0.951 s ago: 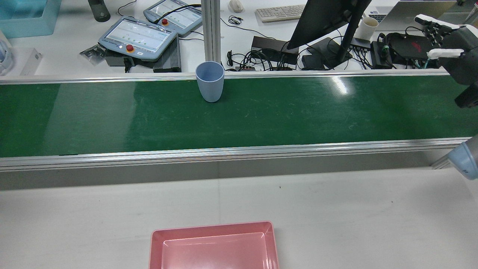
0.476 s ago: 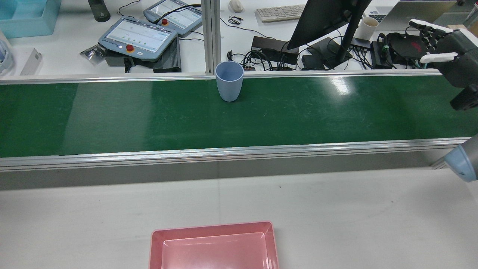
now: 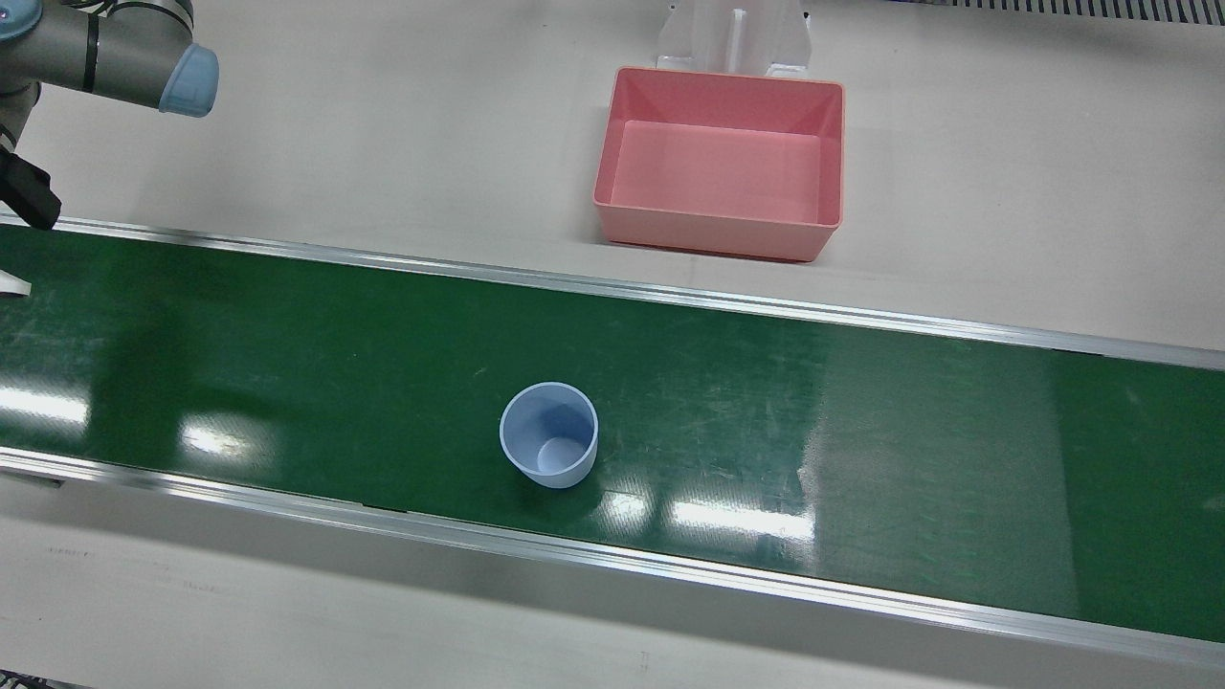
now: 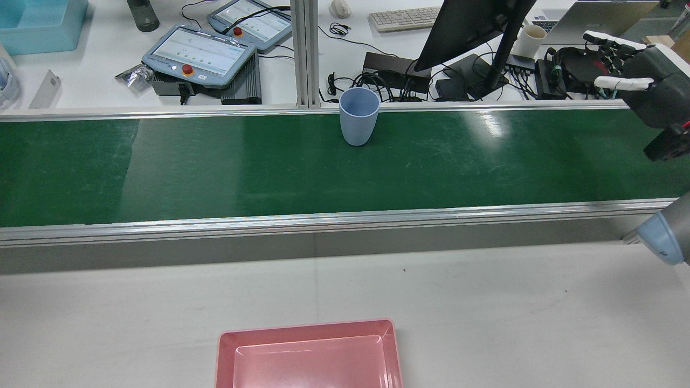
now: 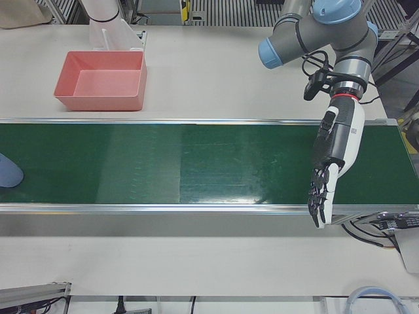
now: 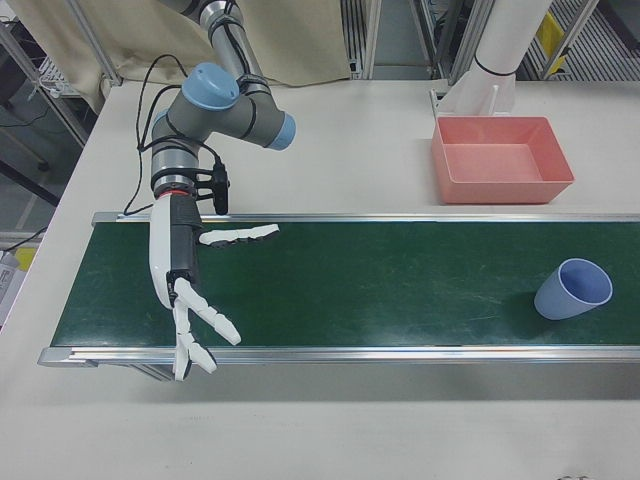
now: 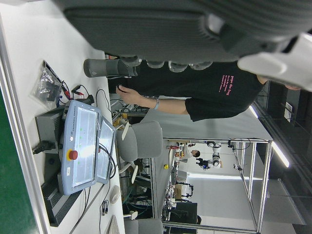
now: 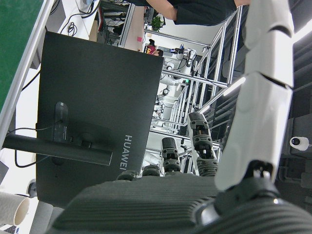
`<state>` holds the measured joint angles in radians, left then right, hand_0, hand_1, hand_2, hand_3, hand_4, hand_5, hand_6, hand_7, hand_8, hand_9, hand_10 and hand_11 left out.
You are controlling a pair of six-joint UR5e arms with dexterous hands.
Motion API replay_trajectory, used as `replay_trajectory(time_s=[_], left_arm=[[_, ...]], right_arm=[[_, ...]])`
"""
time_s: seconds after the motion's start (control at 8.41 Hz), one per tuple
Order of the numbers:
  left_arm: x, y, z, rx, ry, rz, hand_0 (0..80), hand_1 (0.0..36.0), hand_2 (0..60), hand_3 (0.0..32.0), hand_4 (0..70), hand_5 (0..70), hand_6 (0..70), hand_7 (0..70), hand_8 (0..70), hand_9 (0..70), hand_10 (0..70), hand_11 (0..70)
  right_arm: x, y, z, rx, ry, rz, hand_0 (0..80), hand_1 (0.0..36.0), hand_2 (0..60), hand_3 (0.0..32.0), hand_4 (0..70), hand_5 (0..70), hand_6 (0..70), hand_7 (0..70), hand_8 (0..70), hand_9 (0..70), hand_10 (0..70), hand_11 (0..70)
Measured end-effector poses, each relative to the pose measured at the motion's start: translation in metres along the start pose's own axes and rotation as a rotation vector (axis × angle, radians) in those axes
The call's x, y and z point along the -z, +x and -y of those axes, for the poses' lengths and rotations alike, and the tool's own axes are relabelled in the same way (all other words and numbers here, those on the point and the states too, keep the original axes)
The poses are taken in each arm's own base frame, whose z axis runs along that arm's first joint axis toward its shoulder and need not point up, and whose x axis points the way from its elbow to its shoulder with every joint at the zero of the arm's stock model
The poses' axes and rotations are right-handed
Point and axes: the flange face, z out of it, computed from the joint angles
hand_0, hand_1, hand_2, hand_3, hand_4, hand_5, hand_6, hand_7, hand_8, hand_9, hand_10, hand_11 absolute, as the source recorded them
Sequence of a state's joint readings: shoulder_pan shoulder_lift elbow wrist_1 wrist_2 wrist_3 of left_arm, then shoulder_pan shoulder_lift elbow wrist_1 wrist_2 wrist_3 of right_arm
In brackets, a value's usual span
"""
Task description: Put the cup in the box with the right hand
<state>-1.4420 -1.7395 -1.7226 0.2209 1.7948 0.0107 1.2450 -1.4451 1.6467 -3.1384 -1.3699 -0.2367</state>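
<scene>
The pale blue plastic cup (image 4: 359,123) is standing upright on the green belt (image 4: 215,161), probably light, stiff and slightly slippery. The right hand (image 6: 190,300) is waiting spread and empty, well apart; gripping around the cup's mid-wall looks best.

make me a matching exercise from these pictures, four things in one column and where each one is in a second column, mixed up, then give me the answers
Things:
1. cup
2. pink box
3. right hand
4. left hand

Places or states:
A. empty, on the pale table beside the belt
B. upright on the green belt, near the edge away from the robot
C. open above one end of the belt, with no cup close by
D. open over the belt end toward which the cup's side lies, fingers spread

Pairs: 1-B, 2-A, 3-D, 4-C
</scene>
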Motion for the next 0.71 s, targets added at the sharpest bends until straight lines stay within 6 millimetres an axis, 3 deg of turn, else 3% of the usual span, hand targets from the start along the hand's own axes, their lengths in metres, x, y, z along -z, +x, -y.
replay_trajectory(time_s=[0.12,0.48,0.59,0.71], left_arm=[[0.0,0.0,0.0,0.0,-0.001,0.0,0.0,0.0,0.0,0.0,0.0,0.0,0.0,0.0,0.0,0.0,0.0,0.0],[0.0,0.0,0.0,0.0,-0.001,0.0,0.0,0.0,0.0,0.0,0.0,0.0,0.0,0.0,0.0,0.0,0.0,0.0],[0.0,0.0,0.0,0.0,-0.001,0.0,0.0,0.0,0.0,0.0,0.0,0.0,0.0,0.0,0.0,0.0,0.0,0.0],[0.0,0.0,0.0,0.0,-0.001,0.0,0.0,0.0,0.0,0.0,0.0,0.0,0.0,0.0,0.0,0.0,0.0,0.0]], right_arm=[[0.0,0.0,-0.001,-0.001,-0.002,0.0,56.8,17.0,0.0,0.0,6.3,5.5,5.3,23.1,0.0,3.2,0.0,0.0],[-0.001,0.004,-0.004,-0.003,-0.007,-0.006,54.8,19.8,7.8,0.0,4.6,5.4,5.6,24.2,0.1,3.4,0.0,0.0],[-0.001,0.008,-0.005,-0.005,-0.009,-0.012,55.8,17.9,2.6,0.0,6.3,5.4,5.7,24.9,0.1,3.5,0.0,0.0],[-0.001,0.013,-0.006,-0.008,-0.011,-0.021,54.3,20.6,10.6,0.0,4.7,5.4,5.9,25.7,0.1,3.7,0.0,0.0]])
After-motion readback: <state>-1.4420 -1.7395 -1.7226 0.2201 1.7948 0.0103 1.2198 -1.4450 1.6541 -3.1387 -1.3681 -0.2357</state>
